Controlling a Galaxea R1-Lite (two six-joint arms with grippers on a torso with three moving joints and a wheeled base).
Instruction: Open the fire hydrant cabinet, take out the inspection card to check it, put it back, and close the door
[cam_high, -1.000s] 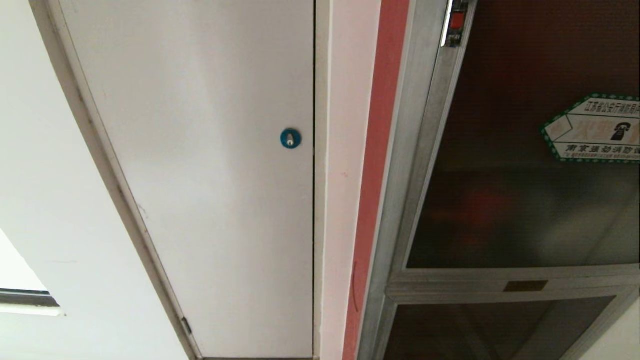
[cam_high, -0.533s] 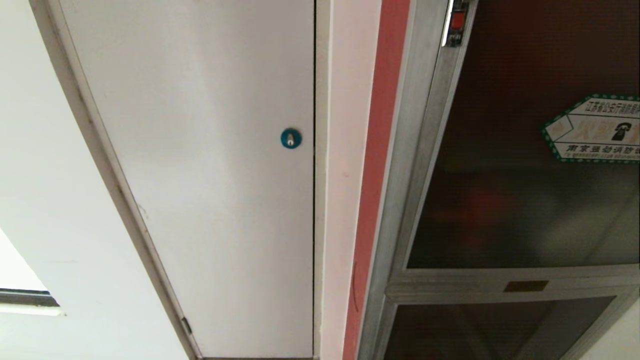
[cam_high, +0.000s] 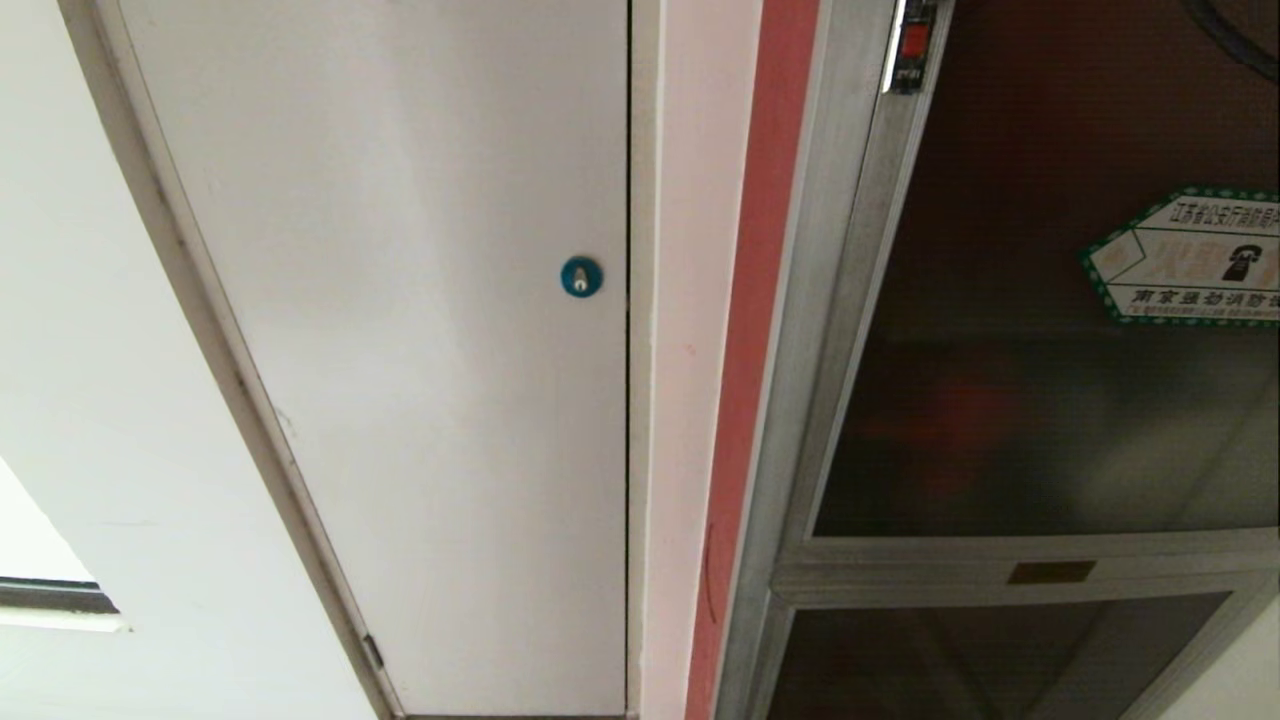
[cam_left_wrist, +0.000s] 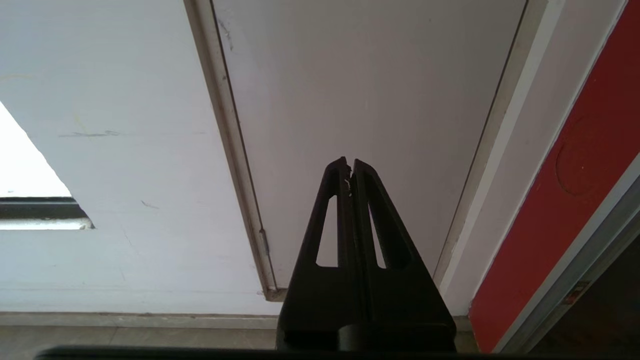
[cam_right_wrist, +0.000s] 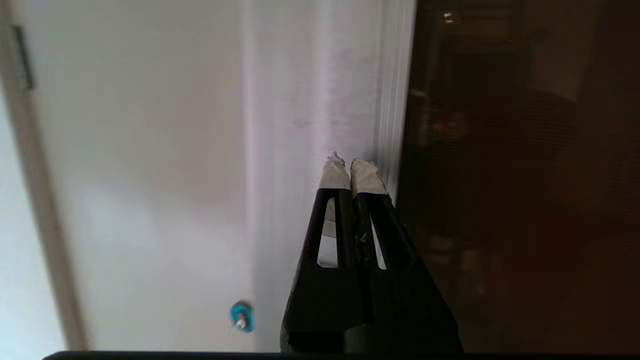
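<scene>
Door (cam_high: 1050, 400) at frame right not opened yet, card unseen; my right gripper (cam_right_wrist: 352, 172) clenched empty, everything's ahead.

From my left wrist I see a narrow strip of grey floor (cam_left_wrist: 125, 332) along the foot of the white wall (cam_left_wrist: 100, 260). The white door (cam_left_wrist: 360, 100) and its frame end a little above that floor. Beside the door a red strip (cam_left_wrist: 550, 200) runs down to it, then the aluminium edge of the fire hydrant cabinet (cam_left_wrist: 575, 280)
</scene>
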